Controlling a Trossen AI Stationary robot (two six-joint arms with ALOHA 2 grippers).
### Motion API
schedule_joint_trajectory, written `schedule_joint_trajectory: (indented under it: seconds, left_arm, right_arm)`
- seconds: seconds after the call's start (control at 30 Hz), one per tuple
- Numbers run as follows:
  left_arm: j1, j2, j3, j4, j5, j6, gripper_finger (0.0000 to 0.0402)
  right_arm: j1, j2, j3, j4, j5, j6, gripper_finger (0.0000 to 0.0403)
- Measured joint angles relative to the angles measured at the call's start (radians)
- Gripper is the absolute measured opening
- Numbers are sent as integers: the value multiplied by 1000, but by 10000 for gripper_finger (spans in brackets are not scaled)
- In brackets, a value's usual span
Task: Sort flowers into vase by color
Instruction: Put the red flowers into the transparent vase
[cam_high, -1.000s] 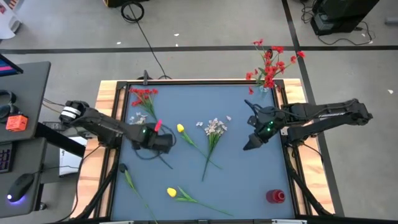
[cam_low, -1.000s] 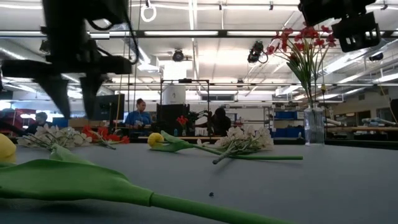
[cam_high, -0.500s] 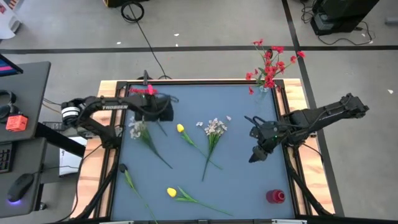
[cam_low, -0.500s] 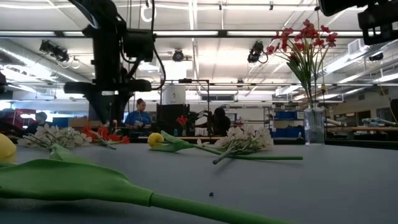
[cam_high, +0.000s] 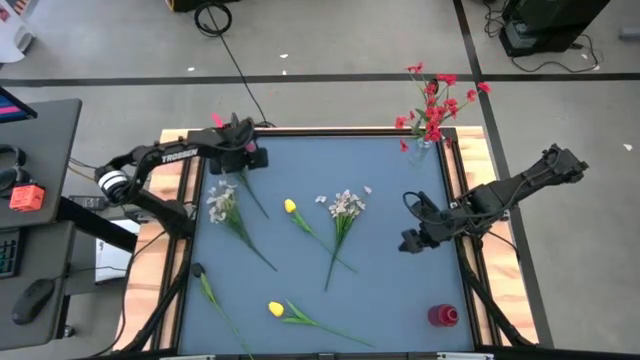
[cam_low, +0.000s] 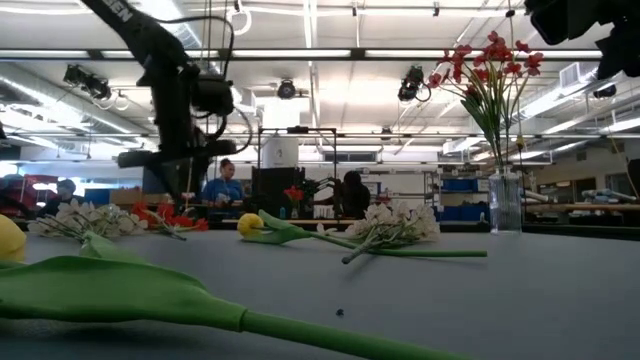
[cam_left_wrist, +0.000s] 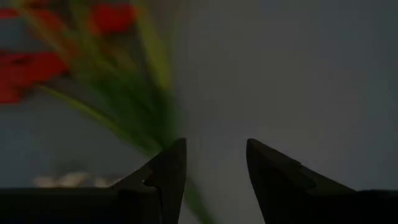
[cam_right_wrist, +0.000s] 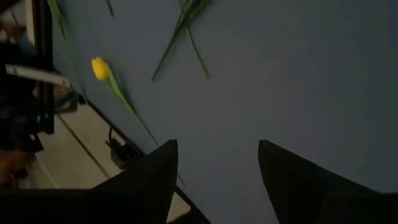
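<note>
- Since the earlier pictures the left tool (cam_high: 243, 152) has travelled from the middle of the counter's (cam_high: 400, 300) left half up to the far left corner, and the right tool (cam_high: 411, 243) has drawn back toward the right edge.
- Nearest, along the near edge, lie a yellow tulip (cam_high: 276, 309) with its long green stem and, by the near left corner, a green stem (cam_high: 210, 295) with a dark flower head; a small red object (cam_high: 443, 316) sits near the near right corner.
- Mid-counter lie a second yellow tulip (cam_high: 290, 207) and a spray of small whitish blossoms (cam_high: 346, 204), their stems crossing; another whitish spray (cam_high: 220, 205) lies toward the left edge.
- The right tool hovers near the right edge, its fingers apart with nothing between them.
- The left tool hangs over the red flowers (cam_high: 222, 150) at the far left corner; its fingers stand parted, a green stem just beside one finger (cam_left_wrist: 163, 177), and no grip shows.
- At the far right corner a clear vase (cam_high: 426, 140) already holds red flowers.
- These flowers look light and springy: thin stems that could slide or roll under a pinch, soft heads that would crush or snag.
- The best hold is probably on the stem a little below the blossoms, so the long tail swings less on the way to the vase.
</note>
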Motion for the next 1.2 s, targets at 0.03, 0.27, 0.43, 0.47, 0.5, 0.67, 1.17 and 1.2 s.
schedule_joint_trajectory:
  seconds: [0.03, 0.27, 0.43, 0.47, 0.5, 0.67, 1.17, 1.2]
  left_arm:
    - [22, 0, -18, 3, 15, -1, 172]
    - [61, 0, -167, 127, 121, -29, 172]
    - [59, -3, -203, 205, 117, -8, 171]
    - [59, -3, -206, 214, 117, 6, 170]
    - [59, -3, -207, 220, 114, 20, 166]
    - [59, -1, -207, 219, 68, 62, 113]
    - [48, -32, -209, 237, 125, 121, 8]
    - [38, -49, -209, 249, 138, 121, 8]
  right_arm:
    - [0, 0, 0, 0, 10, 9, 231]
    - [0, 0, 0, 1, 86, 69, 230]
    - [-34, 0, 0, -1, 81, 70, 230]
    - [-43, 0, 0, -2, 77, 70, 230]
    - [-53, 0, 0, -2, 77, 69, 230]
    - [-92, 0, 0, -20, 85, 67, 230]
    - [-129, 136, 0, 92, 40, -27, 230]
    - [-129, 145, 0, 120, 43, -45, 230]
